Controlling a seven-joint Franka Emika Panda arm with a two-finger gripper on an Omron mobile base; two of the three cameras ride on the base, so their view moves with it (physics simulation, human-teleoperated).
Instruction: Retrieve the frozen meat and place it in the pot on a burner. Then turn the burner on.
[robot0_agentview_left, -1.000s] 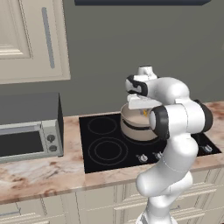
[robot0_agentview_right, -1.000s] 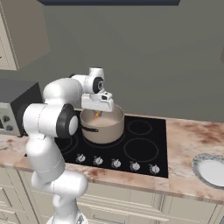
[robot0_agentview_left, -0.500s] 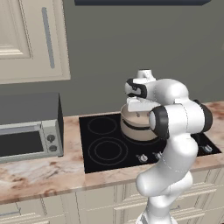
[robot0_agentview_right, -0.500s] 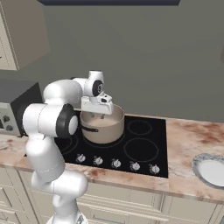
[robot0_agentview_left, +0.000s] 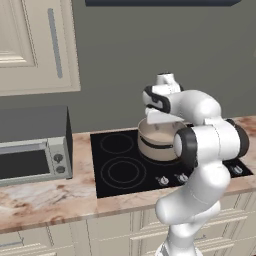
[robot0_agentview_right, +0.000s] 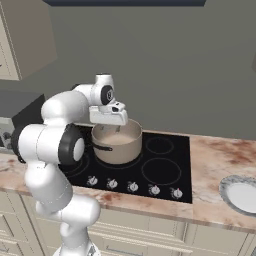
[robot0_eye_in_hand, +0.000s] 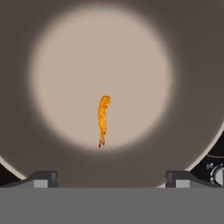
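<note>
Hand view: looks straight down into the pot (robot0_eye_in_hand: 109, 39), pale floor, dark wall round it. One orange shrimp-like piece, the meat (robot0_eye_in_hand: 103, 120), lies loose on the pot floor, a bit off centre, touching nothing else. Gripper (robot0_eye_in_hand: 112, 178) tips stand far apart at the bottom edge, nothing between them, so hand is wide & empty.

Right base view: gripper (robot0_agentview_right: 111, 125) hangs just above the pot (robot0_agentview_right: 117, 145) rim. Pot sits on a back zone near the middle of the black cooktop (robot0_agentview_right: 165, 172), dark handle pointing left/near. Can't see the burner under it, pot covers it. Row of knobs (robot0_agentview_right: 132, 186) along the near edge of the cooktop. Plate (robot0_agentview_right: 242, 195) on the counter at far right, looks bare, well apart from the pot.

Left base view: pot (robot0_agentview_left: 157, 142) partly behind the arm, gripper (robot0_agentview_left: 161, 119) over it. Toaster oven (robot0_agentview_left: 32, 150) on the counter at left, door shut, inside too dim to tell.

Step, as I judge it: placing is done, meat's in the pot & let go. Left to do: burner on. Next move prob calls for lifting clear of the rim w/o nudging the pot, then coming down to the near edge & picking the knob that matches the pot's zone; which knob that is I can't tell from here. Knobs are small & close together, so a narrow, well-centred grip & a clean twist
</note>
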